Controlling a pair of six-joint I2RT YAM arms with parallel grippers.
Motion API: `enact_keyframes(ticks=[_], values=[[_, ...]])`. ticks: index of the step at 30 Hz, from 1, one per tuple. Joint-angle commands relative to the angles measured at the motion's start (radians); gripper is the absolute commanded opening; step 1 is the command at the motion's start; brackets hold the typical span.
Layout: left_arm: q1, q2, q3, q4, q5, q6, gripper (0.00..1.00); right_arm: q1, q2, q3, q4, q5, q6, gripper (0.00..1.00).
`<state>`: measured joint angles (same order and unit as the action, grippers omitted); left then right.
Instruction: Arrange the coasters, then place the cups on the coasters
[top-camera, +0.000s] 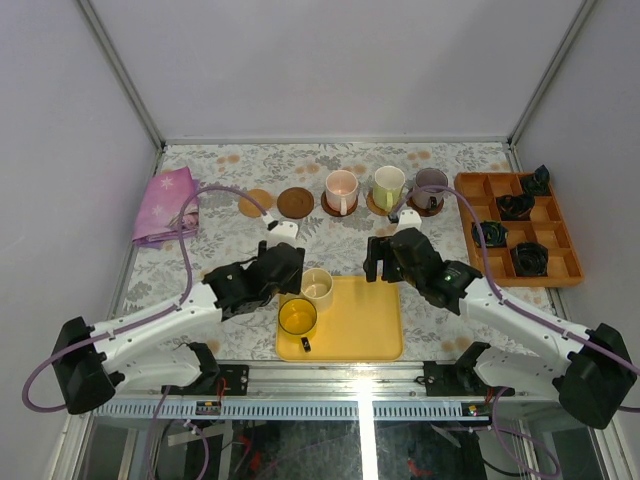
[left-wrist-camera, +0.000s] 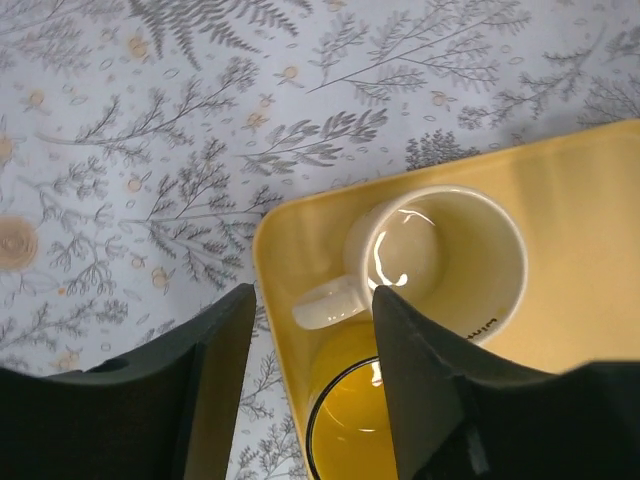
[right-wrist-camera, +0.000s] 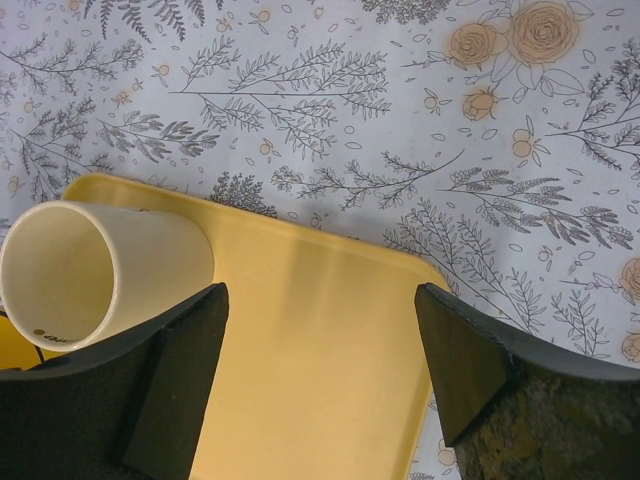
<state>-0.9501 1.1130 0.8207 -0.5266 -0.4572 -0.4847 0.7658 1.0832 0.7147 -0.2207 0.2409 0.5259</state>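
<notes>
crowding the cream cup (left-wrist-camera: 445, 250), yellow cup (left-wrist-camera: 350, 430) sits just beside on tray (left-wrist-camera: 580, 190).

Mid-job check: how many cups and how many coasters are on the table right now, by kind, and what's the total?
Cups: 5 (pink, pale green, purple-grey, cream, yellow)
Coasters: 5 (bare tan, bare brown, three under cups)
Total: 10

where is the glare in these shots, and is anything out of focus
Left wrist: bright curved highlights inside the cream cup. Right wrist: a pale sheen band down the yellow tray, tablecloth print sharp. Top external: a white streak at the tray's near edge, otherwise even light; nothing looks badly blurred.
</notes>
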Motion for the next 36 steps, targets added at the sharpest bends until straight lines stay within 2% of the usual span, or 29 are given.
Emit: enact_keyframes(ticks=[1, 6, 11, 15, 17, 19, 22, 29, 36], values=[[-0.01, -0.03, 0.036, -0.157, -0.125, -0.141, 0.43, 0.0, 0.012, 0.003, 0.051, -0.038, 0.008, 0.8], [-0.01, -0.006, 0.06, -0.259, -0.154, -0.208, 0.33, 0.001, 0.033, 0.006, 0.074, -0.084, 0.017, 0.7], [-0.011, 0.05, 0.036, -0.229, -0.123, -0.199, 0.21, 0.001, 0.069, 0.02, 0.082, -0.116, 0.019, 0.53], [-0.01, 0.081, 0.025, -0.186, -0.11, -0.179, 0.18, 0.001, 0.095, 0.03, 0.079, -0.127, 0.018, 0.39], [-0.012, 0.092, 0.026, -0.165, -0.084, -0.158, 0.2, 0.0, 0.1, 0.032, 0.078, -0.133, 0.023, 0.39], [-0.015, 0.093, 0.025, -0.154, -0.054, -0.14, 0.28, 0.001, 0.103, 0.031, 0.078, -0.134, 0.026, 0.4], [-0.017, 0.083, 0.017, -0.148, -0.029, -0.121, 0.35, 0.0, 0.103, 0.029, 0.078, -0.131, 0.026, 0.44], [-0.017, 0.118, -0.001, -0.096, 0.01, -0.083, 0.37, 0.001, 0.113, 0.029, 0.086, -0.139, 0.026, 0.46], [-0.023, 0.177, -0.006, -0.038, 0.115, -0.025, 0.39, 0.001, 0.115, 0.028, 0.085, -0.146, 0.028, 0.47]])
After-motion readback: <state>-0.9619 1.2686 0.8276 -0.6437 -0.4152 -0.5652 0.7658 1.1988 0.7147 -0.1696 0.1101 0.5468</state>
